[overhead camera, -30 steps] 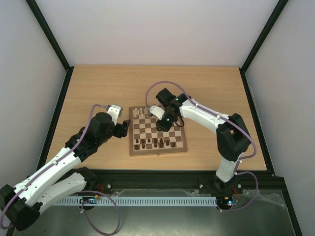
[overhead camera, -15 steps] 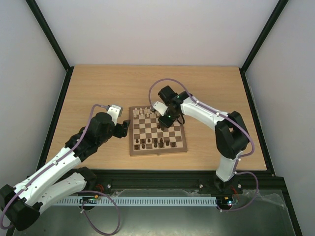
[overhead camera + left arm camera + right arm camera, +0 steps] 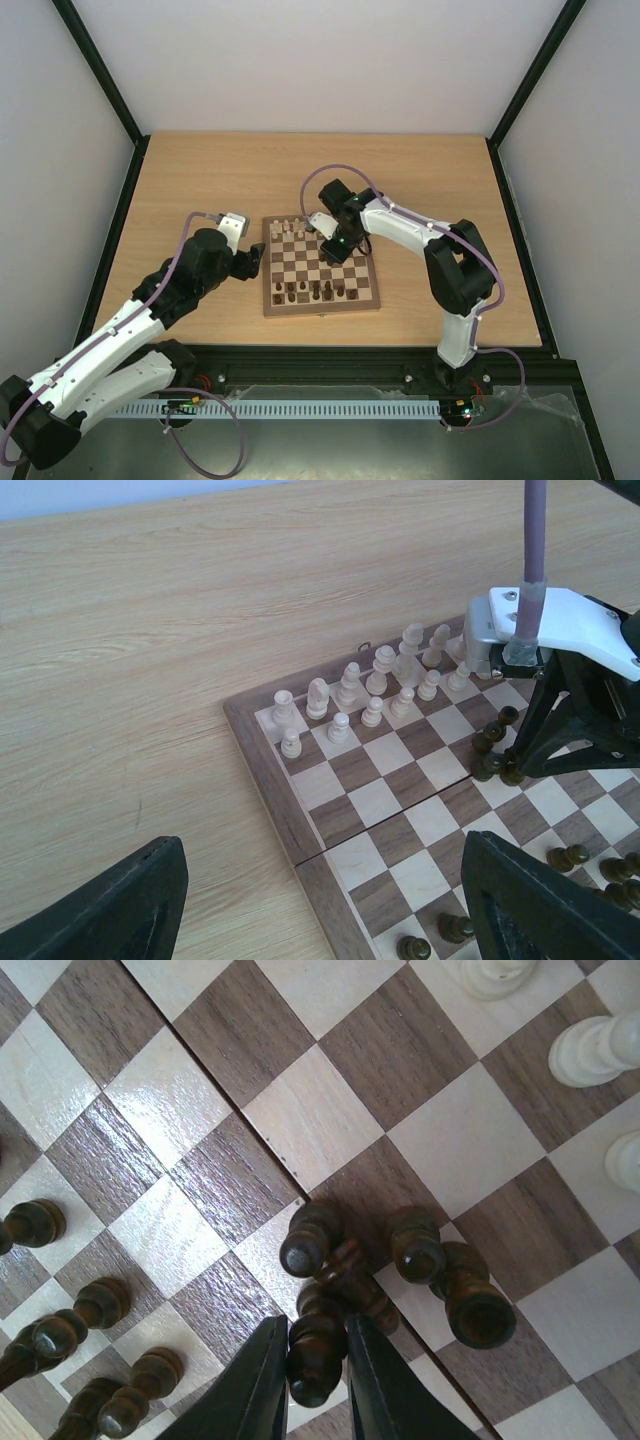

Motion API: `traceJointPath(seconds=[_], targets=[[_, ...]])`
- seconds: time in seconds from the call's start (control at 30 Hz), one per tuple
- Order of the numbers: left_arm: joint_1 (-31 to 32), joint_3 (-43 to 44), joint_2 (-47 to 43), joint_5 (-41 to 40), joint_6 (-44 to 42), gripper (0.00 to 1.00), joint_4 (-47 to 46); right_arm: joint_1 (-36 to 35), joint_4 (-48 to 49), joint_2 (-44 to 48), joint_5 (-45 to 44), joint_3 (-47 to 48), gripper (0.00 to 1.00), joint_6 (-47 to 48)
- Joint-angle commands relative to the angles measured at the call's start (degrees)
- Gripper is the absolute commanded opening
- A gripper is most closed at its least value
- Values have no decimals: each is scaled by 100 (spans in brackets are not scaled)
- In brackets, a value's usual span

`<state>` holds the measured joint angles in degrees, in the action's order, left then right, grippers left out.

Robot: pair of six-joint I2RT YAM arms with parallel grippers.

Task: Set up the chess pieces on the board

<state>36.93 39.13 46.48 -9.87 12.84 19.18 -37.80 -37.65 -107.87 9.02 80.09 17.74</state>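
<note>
Wooden tabletop — board near front edge, broad wood beyond.

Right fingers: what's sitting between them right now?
A dark piece, one of a tight cluster of dark pieces on the board, sits between the right fingers, which touch both its sides. The right wrist view shows it.

Pale walls, light wooden table

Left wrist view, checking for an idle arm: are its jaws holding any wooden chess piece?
No, the left gripper is wide open beside the brown-and-cream checkered wooden board, its jaws touching nothing.
</note>
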Motion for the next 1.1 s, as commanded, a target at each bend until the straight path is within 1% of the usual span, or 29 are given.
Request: traceJointPath(seconds=[0.0, 0.13, 0.23, 0.57, 0.8, 0.97, 1.07], targets=[[-36, -72, 8, 39, -62, 78, -107, -25, -221, -93, 174, 11, 14, -7], [-32, -72, 14, 46, -62, 78, -116, -26, -314, 23, 376, -7, 6, 9], [-36, -68, 34, 55, -62, 78, -116, -17, -404, 201, 465, 13, 4, 23], [-36, -64, 52, 90, -63, 78, -116, -17, -613, 603, 490, 57, 4, 31], [-36, -63, 67, 99, -62, 78, -121, -10, -674, 697, 453, 243, 4, 44], [-36, -73, 96, 127, -56, 78, -116, -8, -789, 821, 714, 416, 4, 138], [-36, -78, 141, 379, -49, 78, -169, -8, -815, 950, 856, 470, 4, 171]])
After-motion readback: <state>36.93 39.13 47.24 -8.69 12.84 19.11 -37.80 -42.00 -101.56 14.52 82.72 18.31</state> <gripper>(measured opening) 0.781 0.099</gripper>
